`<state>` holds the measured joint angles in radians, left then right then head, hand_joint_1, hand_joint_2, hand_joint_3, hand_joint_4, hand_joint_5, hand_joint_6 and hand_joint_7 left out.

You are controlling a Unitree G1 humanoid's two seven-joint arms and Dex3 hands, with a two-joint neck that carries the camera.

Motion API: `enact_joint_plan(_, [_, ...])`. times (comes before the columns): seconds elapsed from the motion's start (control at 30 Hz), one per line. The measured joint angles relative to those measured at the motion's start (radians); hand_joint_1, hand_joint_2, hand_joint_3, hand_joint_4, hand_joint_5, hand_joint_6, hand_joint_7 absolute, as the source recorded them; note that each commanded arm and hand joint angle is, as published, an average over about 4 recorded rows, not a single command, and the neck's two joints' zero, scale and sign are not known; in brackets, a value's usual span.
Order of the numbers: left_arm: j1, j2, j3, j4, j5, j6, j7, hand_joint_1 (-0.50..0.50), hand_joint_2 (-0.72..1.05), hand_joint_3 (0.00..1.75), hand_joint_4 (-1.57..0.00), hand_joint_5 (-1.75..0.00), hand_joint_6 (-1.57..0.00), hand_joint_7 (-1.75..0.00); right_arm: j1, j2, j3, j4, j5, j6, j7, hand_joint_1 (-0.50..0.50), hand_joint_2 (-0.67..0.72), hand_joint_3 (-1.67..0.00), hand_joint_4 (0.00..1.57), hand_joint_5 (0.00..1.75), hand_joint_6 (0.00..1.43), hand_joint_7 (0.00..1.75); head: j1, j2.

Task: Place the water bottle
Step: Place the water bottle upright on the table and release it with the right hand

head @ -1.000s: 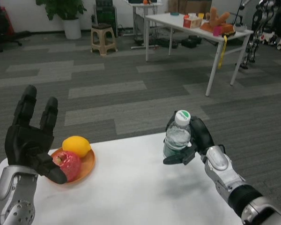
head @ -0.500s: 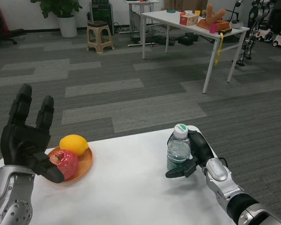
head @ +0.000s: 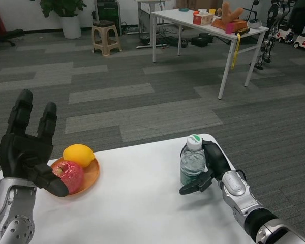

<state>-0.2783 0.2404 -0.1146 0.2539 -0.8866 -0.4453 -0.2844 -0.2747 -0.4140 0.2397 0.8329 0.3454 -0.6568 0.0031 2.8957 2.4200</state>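
At the far right of the table: the bottle (head: 192, 161) stands upright in the grip of the right hand (head: 209, 168), not far from the table's far edge.
Change: against the two earlier pictures the bottle sits lower in the view; a second ago it was carried clear above the tabletop with a soft shadow under it, and now its base is at, or all but at, the surface. The whole picture has shifted upward, so none of that drop is the camera's own.
Meaning for the task: in my judgement the lowering is finished or nearly so, and release is the step left.
Contact with the table: the thumb hides the bottle's foot, so I cannot say for certain that it rests on the white table (head: 142, 203).
Right hand: wrapped round the bottle from its right side, fingers behind it and the thumb crossing low in front; the white cap with its green mark stands free above the fingers.
Left hand: the left hand (head: 26, 152) is raised at the near left, fingers spread upward, holding nothing.
Other items: an orange plate (head: 89, 178) with a lemon (head: 78, 155) and a red apple (head: 68, 176) lies just beside the left hand, well apart from the bottle.
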Motion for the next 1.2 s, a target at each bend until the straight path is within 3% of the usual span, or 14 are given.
enact_joint_plan(0.23, [0.0,0.0,0.0,0.0,0.0,0.0,0.0,-0.49,-0.72,0.09,0.0,0.0,0.0,0.0,0.02,0.005,-0.012,-0.002,0.02,-0.007,0.004,0.4,-0.07,-0.4,1.48,1.65,0.79,1.68,0.003,0.003])
enact_joint_plan(0.37, [0.0,0.0,0.0,0.0,0.0,0.0,0.0,-0.5,-0.72,0.04,0.0,0.0,0.0,0.0,0.03,0.006,-0.021,-0.006,0.026,-0.007,0.012,0.3,0.11,-0.26,1.26,1.65,0.6,1.57,0.005,0.003])
enact_joint_plan(0.47, [0.0,0.0,0.0,0.0,0.0,0.0,0.0,-0.5,-0.72,0.07,0.0,0.0,0.0,0.0,0.032,0.007,-0.023,-0.006,0.026,-0.007,0.014,0.16,0.22,-0.24,1.13,1.65,0.52,1.48,0.005,0.003])
enact_joint_plan(0.57, [0.0,0.0,0.0,0.0,0.0,0.0,0.0,-0.5,-0.72,0.07,0.0,0.0,0.0,0.0,0.033,0.008,-0.023,-0.006,0.026,-0.007,0.016,-0.08,0.34,-0.16,1.05,1.6,0.44,1.36,0.005,0.003])
enact_joint_plan(0.67, [0.0,0.0,0.0,0.0,0.0,0.0,0.0,-0.5,-0.72,0.09,0.0,0.0,0.0,0.0,0.034,0.008,-0.023,-0.007,0.026,-0.007,0.021,-0.29,0.47,-0.08,0.93,1.53,0.3,1.08,0.005,0.001])
enact_joint_plan(0.77, [0.0,0.0,0.0,0.0,0.0,0.0,0.0,-0.5,-0.7,0.09,0.0,0.0,0.0,0.0,0.037,0.008,-0.023,-0.007,0.026,-0.007,0.024,-0.34,0.6,-0.06,0.81,1.36,0.2,0.86,0.006,0.0])
enact_joint_plan(0.87, [0.0,0.0,0.0,0.0,0.0,0.0,0.0,-0.5,-0.7,0.07,0.0,0.0,0.0,0.0,0.039,0.008,-0.024,-0.007,0.026,-0.006,0.031,-0.4,0.69,0.0,0.65,1.16,0.08,0.77,0.006,0.0])
enact_joint_plan(0.97, [0.0,0.0,0.0,0.0,0.0,0.0,0.0,-0.5,-0.72,0.07,0.0,0.0,0.0,0.0,0.041,0.008,-0.026,-0.007,0.026,-0.005,0.041,-0.42,0.72,0.0,0.48,0.87,0.02,0.77,0.006,0.0])
enact_joint_plan(1.1, [0.0,0.0,0.0,0.0,0.0,0.0,0.0,-0.49,-0.68,0.09,0.0,0.0,0.0,0.0,0.042,0.008,-0.035,-0.009,0.026,0.001,0.054,-0.42,0.72,0.0,0.11,0.17,0.0,0.7,0.007,-0.002])
enact_joint_plan(1.2, [0.0,0.0,0.0,0.0,0.0,0.0,0.0,-0.5,-0.68,0.09,0.0,0.0,0.0,0.0,0.042,0.008,-0.046,-0.016,0.026,0.009,0.067,-0.41,0.72,0.0,0.0,0.0,0.0,0.58,0.007,-0.002])
